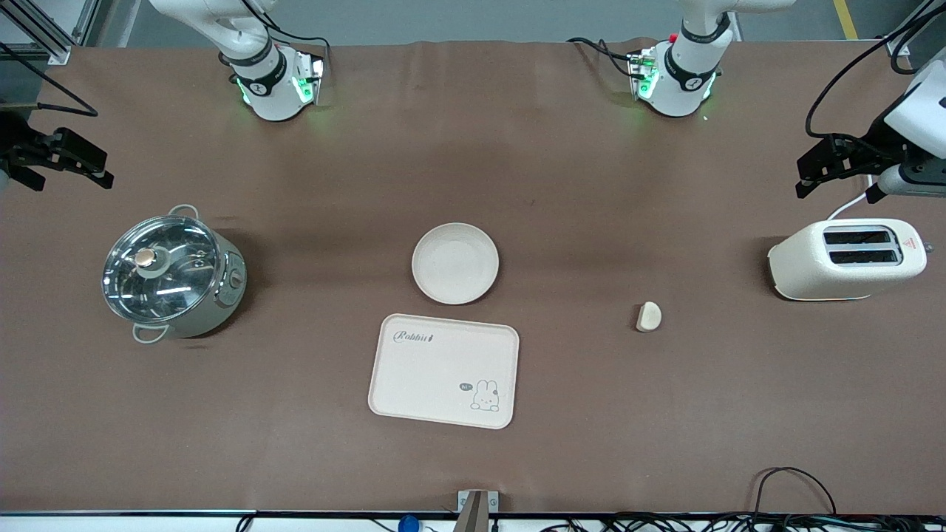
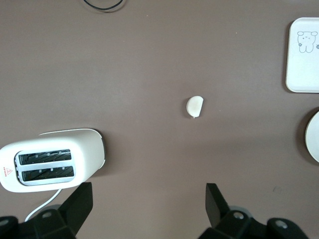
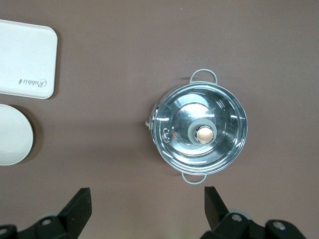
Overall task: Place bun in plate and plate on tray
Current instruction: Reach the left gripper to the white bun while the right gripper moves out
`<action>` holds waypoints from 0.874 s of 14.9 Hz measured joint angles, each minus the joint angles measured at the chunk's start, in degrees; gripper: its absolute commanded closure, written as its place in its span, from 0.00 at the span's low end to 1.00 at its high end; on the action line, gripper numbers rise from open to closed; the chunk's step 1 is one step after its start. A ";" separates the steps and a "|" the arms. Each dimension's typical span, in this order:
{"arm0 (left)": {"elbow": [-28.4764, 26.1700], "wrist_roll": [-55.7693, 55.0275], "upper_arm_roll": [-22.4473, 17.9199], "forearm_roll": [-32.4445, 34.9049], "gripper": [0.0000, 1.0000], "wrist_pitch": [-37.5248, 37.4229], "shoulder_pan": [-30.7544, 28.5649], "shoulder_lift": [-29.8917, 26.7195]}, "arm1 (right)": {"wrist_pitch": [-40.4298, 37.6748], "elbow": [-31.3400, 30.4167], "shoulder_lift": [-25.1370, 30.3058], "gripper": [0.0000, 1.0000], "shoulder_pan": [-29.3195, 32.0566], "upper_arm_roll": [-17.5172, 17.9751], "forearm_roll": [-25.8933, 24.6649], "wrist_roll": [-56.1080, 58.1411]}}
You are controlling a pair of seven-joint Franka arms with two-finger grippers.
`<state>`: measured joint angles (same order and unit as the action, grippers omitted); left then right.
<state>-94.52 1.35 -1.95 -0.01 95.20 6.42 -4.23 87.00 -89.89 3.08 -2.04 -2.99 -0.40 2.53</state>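
The bun (image 1: 649, 316) lies alone on the brown table, between the tray and the toaster; it also shows in the left wrist view (image 2: 195, 106). The round plate (image 1: 455, 263) sits empty mid-table. Just nearer the front camera lies the tray (image 1: 436, 369) with its rabbit drawing, nothing on it. My left gripper (image 1: 807, 177) hangs open over the left arm's end of the table, by the toaster, its jaws (image 2: 148, 199) wide and empty. My right gripper (image 1: 74, 174) hangs open over the right arm's end, by the pot, also empty (image 3: 148, 199).
A white two-slot toaster (image 1: 846, 258) stands at the left arm's end, its cord trailing off. A steel pot with a glass lid (image 1: 171, 275) stands at the right arm's end. Cables run along the table's front edge (image 1: 791, 480).
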 measured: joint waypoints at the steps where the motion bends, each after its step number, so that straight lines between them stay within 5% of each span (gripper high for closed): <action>1: 0.01 0.18 -0.12 0.00 0.00 -0.05 -0.10 0.00 | 0.00 0.00 0.00 0.00 0.00 0.00 0.00 0.00; 6: 0.01 1.97 -0.32 0.02 0.00 -0.74 -0.11 0.20 | -0.12 -0.03 -0.19 0.00 -0.01 0.04 0.54 0.00; 9: -2.40 1.76 0.19 -0.01 0.00 -0.22 0.65 2.63 | 1.15 -0.90 -1.29 0.00 -0.25 0.16 5.94 -1.11; 13: -5.82 -3.36 4.14 -0.03 0.00 16.50 2.30 18.11 | 14.01 -8.55 -3.74 0.00 -6.97 0.55 8.14 -8.82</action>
<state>-100.34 -2.00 2.19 -0.05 111.70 8.73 13.89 101.01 -98.44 -0.66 -9.01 -2.44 7.75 -6.29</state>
